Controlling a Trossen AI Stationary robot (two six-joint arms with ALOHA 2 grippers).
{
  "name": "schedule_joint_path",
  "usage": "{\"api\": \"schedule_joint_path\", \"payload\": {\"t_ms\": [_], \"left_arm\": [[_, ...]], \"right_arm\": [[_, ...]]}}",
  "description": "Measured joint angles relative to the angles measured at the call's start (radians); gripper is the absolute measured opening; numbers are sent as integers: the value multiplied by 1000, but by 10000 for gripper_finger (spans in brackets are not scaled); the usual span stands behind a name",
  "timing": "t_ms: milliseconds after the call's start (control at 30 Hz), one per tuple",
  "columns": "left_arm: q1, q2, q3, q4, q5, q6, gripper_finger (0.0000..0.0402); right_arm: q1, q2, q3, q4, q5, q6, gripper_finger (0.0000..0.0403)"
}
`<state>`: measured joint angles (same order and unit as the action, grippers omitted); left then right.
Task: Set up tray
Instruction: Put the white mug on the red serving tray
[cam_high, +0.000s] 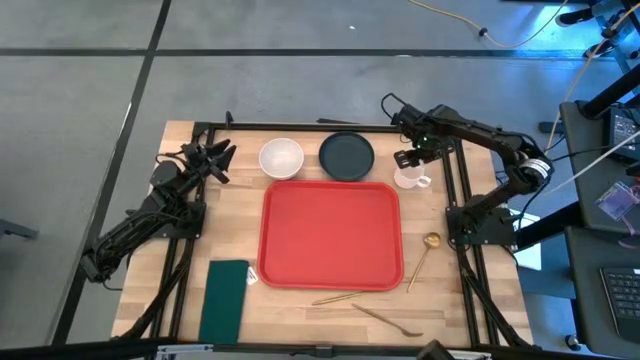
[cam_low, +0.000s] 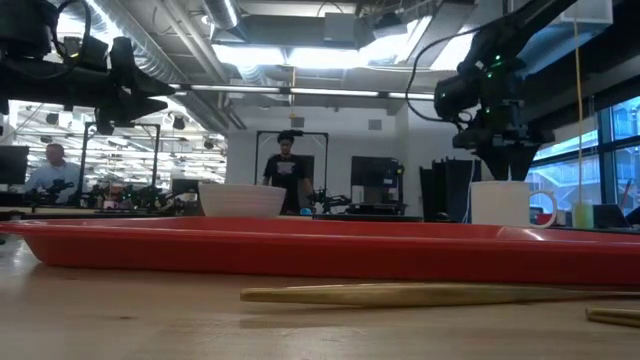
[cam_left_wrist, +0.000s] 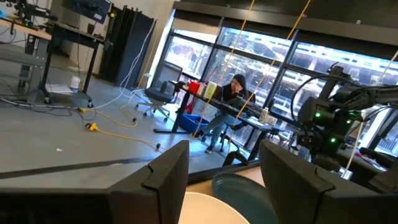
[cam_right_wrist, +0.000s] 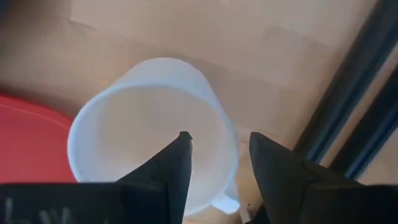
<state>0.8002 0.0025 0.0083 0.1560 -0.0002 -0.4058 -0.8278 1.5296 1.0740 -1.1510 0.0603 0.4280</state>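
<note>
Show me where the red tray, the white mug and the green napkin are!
Red tray (cam_high: 331, 235), high view, bare middle.
White mug (cam_right_wrist: 143, 130), right wrist view, inside wall.
Green napkin (cam_high: 224, 300), high view, middle.

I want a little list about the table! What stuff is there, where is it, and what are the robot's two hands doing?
tray: large flat red plastic tray, mid-table, nothing on it
bowls: white round bowl and dark round plate beyond the tray
mug: white mug with handle, off the tray's far right corner
napkin: dark green rectangular napkin, left of the tray
cutlery: gold spoon, chopsticks and fork on the wood
right gripper: above the mug, jaws apart, one finger over its opening
left gripper: open, waiting left of the bowl
</note>
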Motion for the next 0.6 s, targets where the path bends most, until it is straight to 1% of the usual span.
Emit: {"api": "schedule_joint_path", "payload": {"t_ms": [133,233,367,533,600], "left_arm": [[0,0,0,0,0,0,187],[0,0,0,0,-5,0,187],[0,0,0,0,-6,0,187],[0,0,0,1,-7,0,187],[0,0,0,1,-7,0,187]], "right_arm": [[-14,46,-1,13,-29,-50,155],[-14,77,-1,26,-29,-95,137],[-14,101,-1,46,-29,-129,92],[-14,103,-1,51,-34,-196,15],[-13,91,-1,54,-27,-222,11]]}}
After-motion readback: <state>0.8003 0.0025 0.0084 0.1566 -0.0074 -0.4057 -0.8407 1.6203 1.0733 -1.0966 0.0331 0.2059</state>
